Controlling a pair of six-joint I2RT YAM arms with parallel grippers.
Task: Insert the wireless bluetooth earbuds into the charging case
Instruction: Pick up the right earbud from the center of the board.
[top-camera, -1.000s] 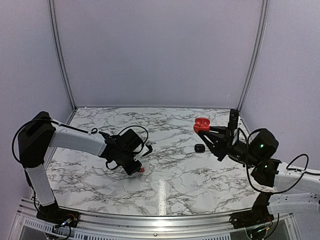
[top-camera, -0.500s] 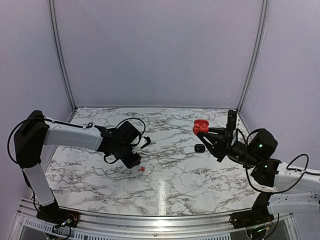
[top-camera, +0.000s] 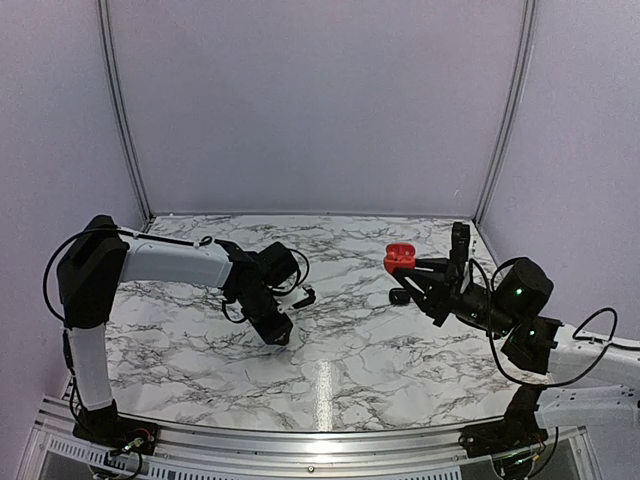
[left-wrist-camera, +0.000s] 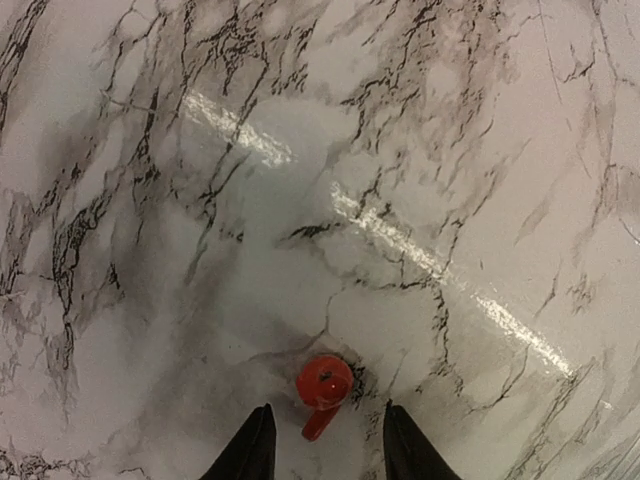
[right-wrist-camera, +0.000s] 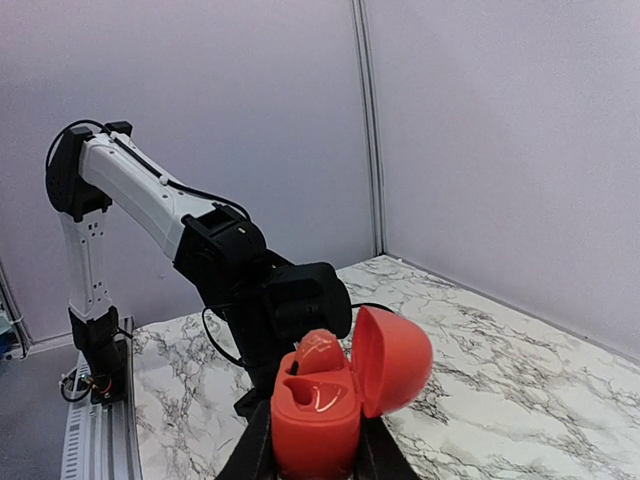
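Marble table (top-camera: 350, 345): 1 red earbud (left-wrist-camera: 323, 383) was seen ungrasped between parted jaws of the left gripper (left-wrist-camera: 327, 425); the open red case (right-wrist-camera: 340, 390), 1 slot unfilled, was clenched by the right gripper (right-wrist-camera: 312, 455).

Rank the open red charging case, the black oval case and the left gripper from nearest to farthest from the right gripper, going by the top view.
1. Open red charging case: clamped in the right gripper itself, raised at the right rear.
2. Black oval case: on the marble table, right by that gripper's fingers.
3. Left gripper: well off to the left, near the table's middle.
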